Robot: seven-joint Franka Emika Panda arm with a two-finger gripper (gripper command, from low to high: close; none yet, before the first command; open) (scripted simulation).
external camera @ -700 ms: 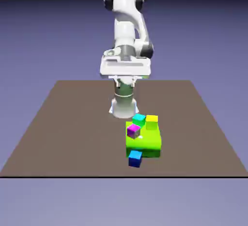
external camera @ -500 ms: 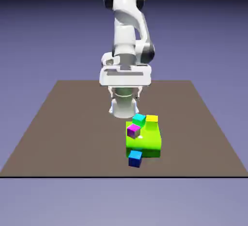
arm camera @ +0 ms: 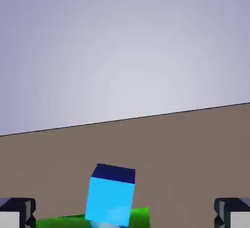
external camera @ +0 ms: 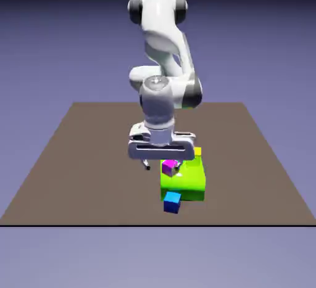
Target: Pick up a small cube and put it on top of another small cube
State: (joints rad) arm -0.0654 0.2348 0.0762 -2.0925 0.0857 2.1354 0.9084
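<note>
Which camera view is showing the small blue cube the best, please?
The hand view: the small blue cube appears large there, with a bright face and a dark face, though the bottom edge may crop it. The exterior view shows it whole but small, near the bright green block.

Your big block (external camera: 192, 185) sits right of centre, near half of tabletop (external camera: 92, 176). Nearest cube (external camera: 172, 202): before block's left part, close to near edge. Middle cube (external camera: 170, 168): at block's left side, farther back. Farthest visible cube (external camera: 197, 152): block's far right; you can't tell contact.
</note>
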